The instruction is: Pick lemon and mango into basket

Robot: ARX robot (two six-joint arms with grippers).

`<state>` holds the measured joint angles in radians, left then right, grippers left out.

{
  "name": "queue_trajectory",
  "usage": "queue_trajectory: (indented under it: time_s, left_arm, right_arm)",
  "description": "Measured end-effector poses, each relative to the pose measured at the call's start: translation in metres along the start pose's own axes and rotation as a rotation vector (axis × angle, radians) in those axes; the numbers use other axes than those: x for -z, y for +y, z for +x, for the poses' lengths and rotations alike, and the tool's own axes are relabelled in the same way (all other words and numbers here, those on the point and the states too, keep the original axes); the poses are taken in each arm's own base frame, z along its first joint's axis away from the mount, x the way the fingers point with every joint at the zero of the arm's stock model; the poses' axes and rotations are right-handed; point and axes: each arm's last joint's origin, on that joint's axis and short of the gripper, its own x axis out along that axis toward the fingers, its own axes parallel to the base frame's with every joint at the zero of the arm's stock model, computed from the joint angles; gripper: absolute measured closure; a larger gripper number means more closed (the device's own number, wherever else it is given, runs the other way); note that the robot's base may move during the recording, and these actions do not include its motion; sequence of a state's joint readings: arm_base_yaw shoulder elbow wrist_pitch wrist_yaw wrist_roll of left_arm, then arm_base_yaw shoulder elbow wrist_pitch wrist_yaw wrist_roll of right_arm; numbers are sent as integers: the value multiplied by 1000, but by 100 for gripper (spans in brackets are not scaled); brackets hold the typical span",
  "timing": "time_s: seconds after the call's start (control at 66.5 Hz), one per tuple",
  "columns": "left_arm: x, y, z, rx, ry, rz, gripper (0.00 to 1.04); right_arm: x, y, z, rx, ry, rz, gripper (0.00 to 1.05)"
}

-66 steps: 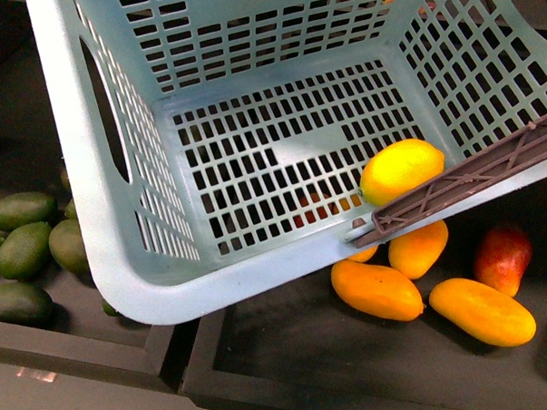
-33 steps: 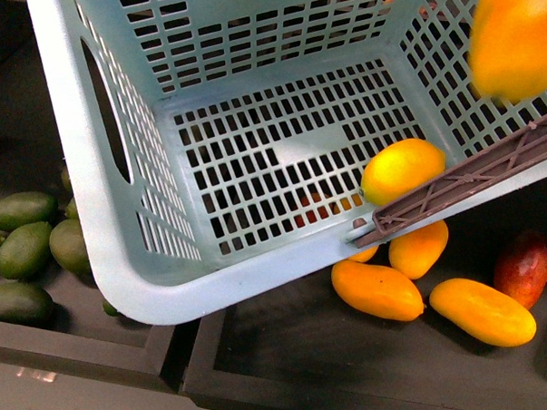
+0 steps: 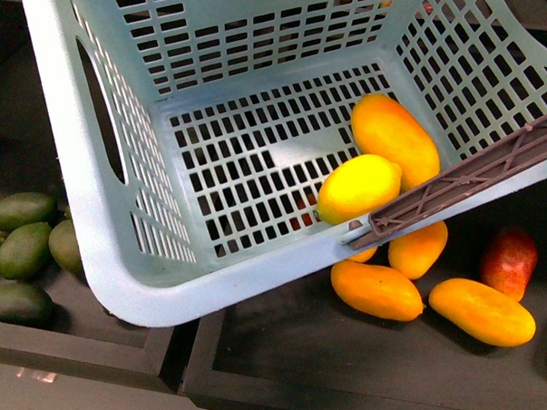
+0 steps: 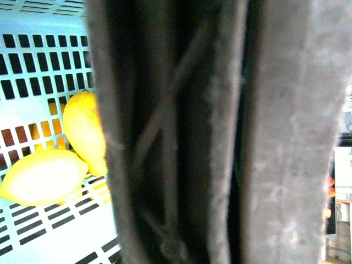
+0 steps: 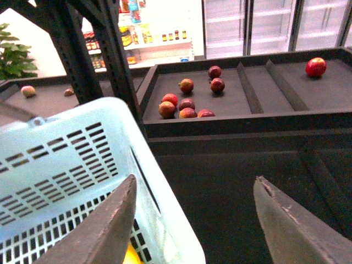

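Mango (image 3: 394,138) now inside basket (image 3: 83,206), touching lemon (image 3: 359,188); right gripper (image 5: 195,179) wide, empty, in wrist view only; left gripper (image 4: 187,137) unreadable

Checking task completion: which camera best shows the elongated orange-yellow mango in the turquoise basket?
Front view: the elongated orange-yellow mango lies nearly whole in the turquoise plastic basket, against the bright yellow lemon. Left wrist: brown handle hides half of it. Right wrist: only an orange sliver, unidentifiable.
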<state>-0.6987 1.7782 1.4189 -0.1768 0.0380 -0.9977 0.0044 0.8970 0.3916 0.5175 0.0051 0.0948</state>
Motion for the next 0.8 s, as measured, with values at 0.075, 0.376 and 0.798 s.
queue_trajectory:
  time_s: [0.075,0.376,0.798]
  left_arm:
    - [0,0,0,0,1,0,91]
    - [0,0,0,-2,-3,1,91]
    - [0,0,0,0,-1,1,91]
  right_arm:
    - [14,-1,-9,-4,13,-46,56]
    - [43,-4,-37,-3,20,-89,103]
    - [63,-6,-61,-3,20,-89,103]
